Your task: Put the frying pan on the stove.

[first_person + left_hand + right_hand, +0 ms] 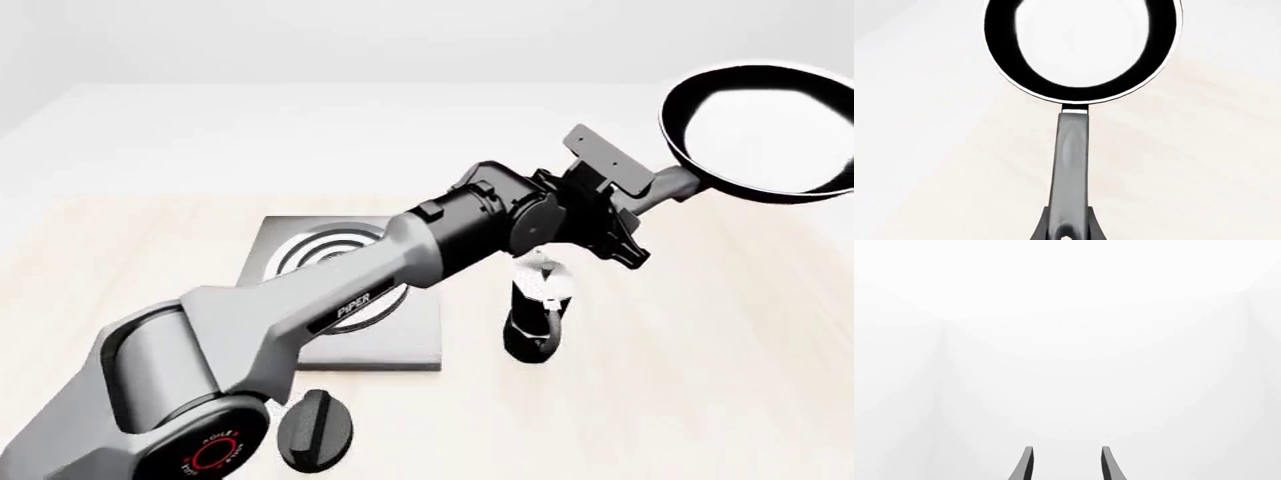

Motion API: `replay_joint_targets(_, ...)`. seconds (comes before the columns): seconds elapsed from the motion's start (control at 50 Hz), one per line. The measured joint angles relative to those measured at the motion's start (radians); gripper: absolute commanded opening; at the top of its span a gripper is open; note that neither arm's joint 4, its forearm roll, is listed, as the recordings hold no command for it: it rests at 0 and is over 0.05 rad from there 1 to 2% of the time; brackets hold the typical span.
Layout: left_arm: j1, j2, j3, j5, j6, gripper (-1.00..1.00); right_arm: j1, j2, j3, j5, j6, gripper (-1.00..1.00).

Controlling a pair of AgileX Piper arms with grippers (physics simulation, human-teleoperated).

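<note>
- Black frying pan (763, 130) is up in the air, far right, well apart from the stove (314, 262); left gripper (1066, 231) clamps the handle's end.
- Long lever: pan could twist, slip, or clip the moka pot (539, 312) while swinging across.
- Right gripper (1065, 465) has fingers apart, holding nothing.

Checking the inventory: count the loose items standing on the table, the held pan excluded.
3: the stove left of centre, the moka pot to its right, and the black knob-like lid nearest the camera. The arm may hide more.
</note>
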Motion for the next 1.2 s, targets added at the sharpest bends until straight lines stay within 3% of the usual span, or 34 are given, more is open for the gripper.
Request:
replay_joint_targets(0.44,0.047,-0.139,0.205,-0.096,-0.01,-1.0,-0.049,0.001,0.041,-0.038,0.012,1.0)
replay_joint_targets(1.2,0.114,-0.383,0.527,-0.221,-0.006,-1.0,-0.047,0.0,0.108,-0.092,-0.003,1.0)
